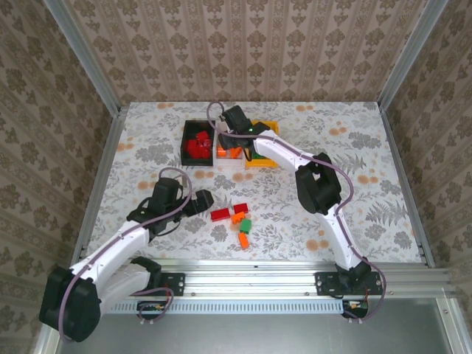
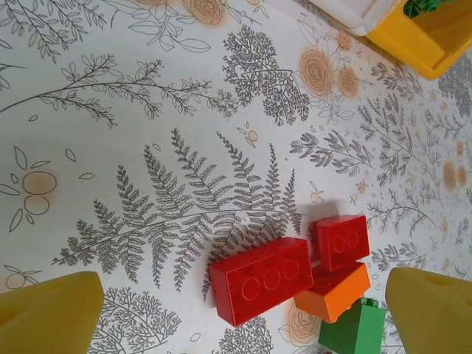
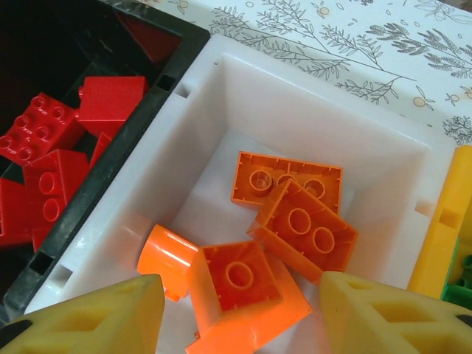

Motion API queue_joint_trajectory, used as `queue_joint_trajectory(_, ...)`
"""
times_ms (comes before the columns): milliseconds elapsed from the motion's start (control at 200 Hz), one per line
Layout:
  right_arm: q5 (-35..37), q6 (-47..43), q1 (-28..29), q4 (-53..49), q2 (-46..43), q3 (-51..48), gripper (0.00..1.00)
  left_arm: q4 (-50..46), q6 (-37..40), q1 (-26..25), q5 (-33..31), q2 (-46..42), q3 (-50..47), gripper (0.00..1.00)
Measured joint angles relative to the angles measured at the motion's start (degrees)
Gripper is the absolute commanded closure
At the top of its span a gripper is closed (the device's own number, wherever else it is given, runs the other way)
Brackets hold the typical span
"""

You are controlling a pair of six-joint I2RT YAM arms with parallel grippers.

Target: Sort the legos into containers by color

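My right gripper (image 3: 240, 317) hangs open over the white container (image 3: 243, 96). Several orange legos lie in it. A square orange one (image 3: 243, 284) lies between the fingertips, with a gap on its left side. The black container (image 3: 140, 140) beside it holds red legos (image 3: 44, 162). The yellow container (image 3: 442, 228) shows a bit of green (image 3: 461, 284). My left gripper (image 2: 243, 317) is wide open above the table, to the left of a long red lego (image 2: 263, 279). A small red one (image 2: 342, 241), an orange one (image 2: 335, 293) and a green one (image 2: 354, 328) cluster at its right.
The three containers (image 1: 184, 144) stand in a row at the table's far middle. The loose bricks (image 1: 237, 217) lie in the near middle, with one more orange brick (image 1: 243, 240) closest to the front rail. Patterned walls close in the table on three sides.
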Motion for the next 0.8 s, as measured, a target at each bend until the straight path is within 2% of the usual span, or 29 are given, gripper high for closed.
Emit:
queue_joint_trajectory(110,0.35,-0.22,0.76,-0.28,-2.25,-1.51,0.43,0.09,0.0,0.0,1.2,1.42,0.07,0.0)
queue_joint_trajectory(180,0.46,-0.17,1.53,0.2,-6.69,-6.14,0.45,0.28,0.0,-0.07,1.9,2.1,0.07,0.0)
queue_joint_trajectory(360,1.55,2.71,6.14,2.75,-26.77,-28.28,0.49,0.83,-0.02,-0.57,1.86,2.25,0.07,0.0)
queue_joint_trajectory(500,4.15,9.38,14.08,3.41,-38.64,-43.82,0.39,0.83,-0.04,-0.5,0.13,1.38,-0.07,0.0)
queue_joint_trajectory(640,4.9,15.63,21.42,1.84,-39.93,-52.74,0.3,0.81,-0.07,-0.31,-0.63,-0.28,-0.52,0.0)
queue_joint_trajectory(800,3.1,20.39,22.88,0.81,-36.59,-54.53,0.25,0.83,-0.11,0.0,-0.94,-2.32,-1.46,0.0)
